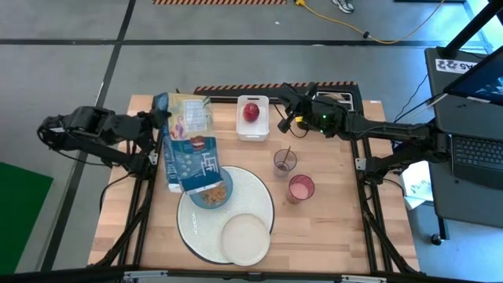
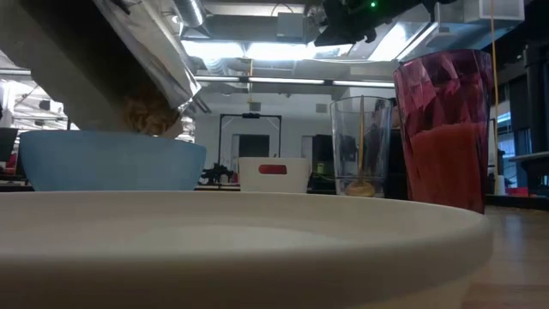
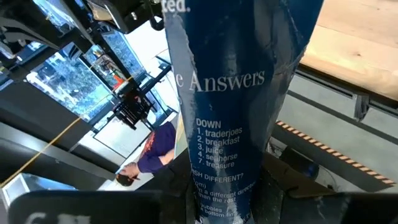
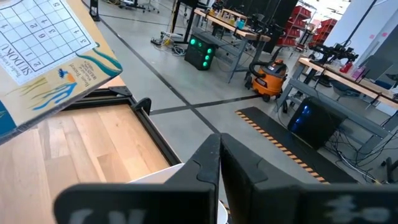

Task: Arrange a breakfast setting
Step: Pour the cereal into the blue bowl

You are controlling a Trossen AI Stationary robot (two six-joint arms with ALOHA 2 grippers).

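My left gripper (image 1: pixel 157 149) is shut on a blue cereal box (image 1: pixel 189 161), which is tipped with its open end (image 2: pixel 146 112) over the small blue bowl (image 1: pixel 211 195). The bowl stands on the big white plate (image 1: pixel 259 200), and the small cream plate (image 1: pixel 245 238) lies on that plate's near part. The red apple (image 1: pixel 251 112) lies in the white tray (image 1: pixel 253 130). A clear cup (image 1: pixel 284 162) holds the wooden spoon (image 1: pixel 288 154), with a pink cup (image 1: pixel 301 189) beside it. My right gripper (image 4: pixel 219 163) is shut and empty, above the table right of the tray. The bread is out of view. My left gripper pinches the cereal box between its two fingers, one on each broad face beside the narrow blue side panel (image 3: pixel 224 180). The fingers come level from the table's left. The box is lifted clear and tilted, its open end (image 1: pixel 209 189) low over the bowl with cereal showing at the mouth.
The black toaster (image 1: pixel 336 101) stands at the far right under my right arm. Bare wood lies at the table's near left and near right. A person (image 3: pixel 149 155) shows in the room beyond the table.
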